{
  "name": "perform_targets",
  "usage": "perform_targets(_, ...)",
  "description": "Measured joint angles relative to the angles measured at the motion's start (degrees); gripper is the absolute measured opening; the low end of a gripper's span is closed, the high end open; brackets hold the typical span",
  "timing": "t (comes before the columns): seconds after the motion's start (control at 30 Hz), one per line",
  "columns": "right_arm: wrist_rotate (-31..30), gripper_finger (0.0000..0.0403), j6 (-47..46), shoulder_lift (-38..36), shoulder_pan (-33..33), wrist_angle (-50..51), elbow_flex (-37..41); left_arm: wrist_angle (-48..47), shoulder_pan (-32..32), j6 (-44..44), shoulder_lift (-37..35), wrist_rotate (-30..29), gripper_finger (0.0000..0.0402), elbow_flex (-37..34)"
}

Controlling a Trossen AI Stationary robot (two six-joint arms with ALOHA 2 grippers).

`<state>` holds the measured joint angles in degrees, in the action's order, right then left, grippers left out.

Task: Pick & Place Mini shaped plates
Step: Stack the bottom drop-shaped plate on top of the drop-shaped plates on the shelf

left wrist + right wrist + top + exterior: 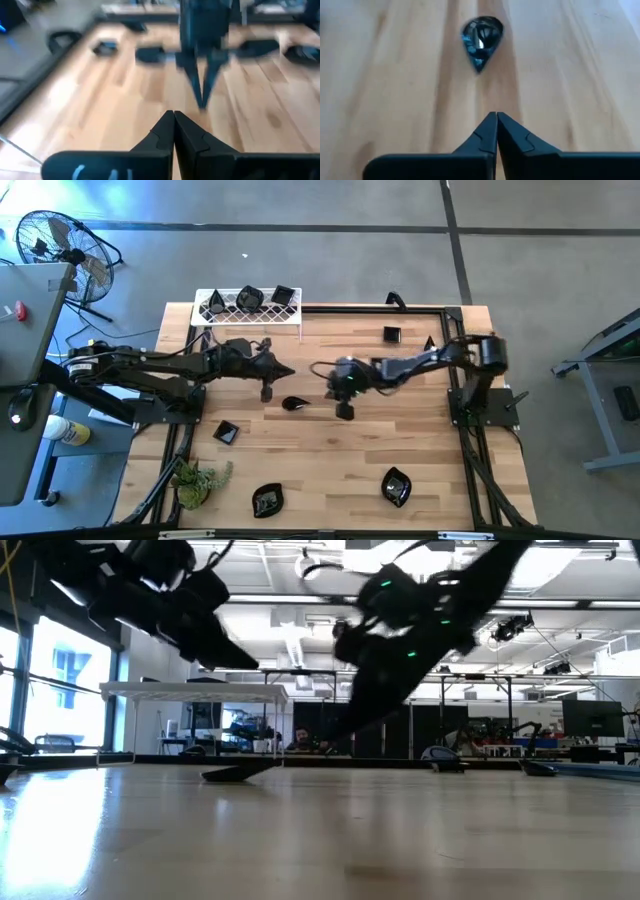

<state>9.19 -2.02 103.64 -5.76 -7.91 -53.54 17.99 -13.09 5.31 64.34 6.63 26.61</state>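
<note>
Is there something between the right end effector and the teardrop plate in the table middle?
Nothing visible. The right end effector, fingers shut, faces the teardrop plate across bare wood. The left end effector hovers beside, not between.

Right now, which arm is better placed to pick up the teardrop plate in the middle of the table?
Probably right. The right end effector points at the teardrop plate, dead ahead in its wrist view. The left end effector is about as near, but its wrist view faces elsewhere. Both are shut.

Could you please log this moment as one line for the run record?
left tool: shut, empty, mid-table | right tool: shut, empty, aimed at teardrop plate | teardrop plate: on table, ungrasped | rack: holds plates
</note>
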Motion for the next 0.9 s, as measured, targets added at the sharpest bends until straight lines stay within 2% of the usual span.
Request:
perform_targets(0.13, -3.3, 0.0015, -5.7, -7.6, 1.6, -11.1, 10.6, -10.8, 0.0, -2.2, 1.9, 3.4, 0.0001, 3.5)
perform_targets(0.27, -8.5, 0.0014, -8.4, -14.0, 3.3, -19.4, 18.9, -14.8, 0.0, -6.7, 6.5, 5.0, 0.0001, 5.9)
perform_targets(0.4, -12.2, 0.0005, -8.5, -19.2, 4.9, -25.9, 24.9, -19.7, 0.0, -7.1, 11.3, 4.9, 0.0009, 9.1)
perform_targets(0.53, -14.4, 0.0002, -8.5, -22.9, 6.0, -29.4, 28.7, -23.3, 0.0, -5.8, 15.6, 7.8, 0.0049, 12.9)
perform_targets(0.67, -15.7, 0.0008, -8.4, -25.3, 7.4, -29.7, 30.6, -28.0, 0.0, -3.4, 19.1, 7.0, 0.009, 16.2)
perform_targets(0.9, -15.7, 0.0003, -8.0, -25.7, 9.4, -30.1, 31.3, -29.2, 0.0, 3.5, 23.9, 6.6, 0.0106, 18.1)
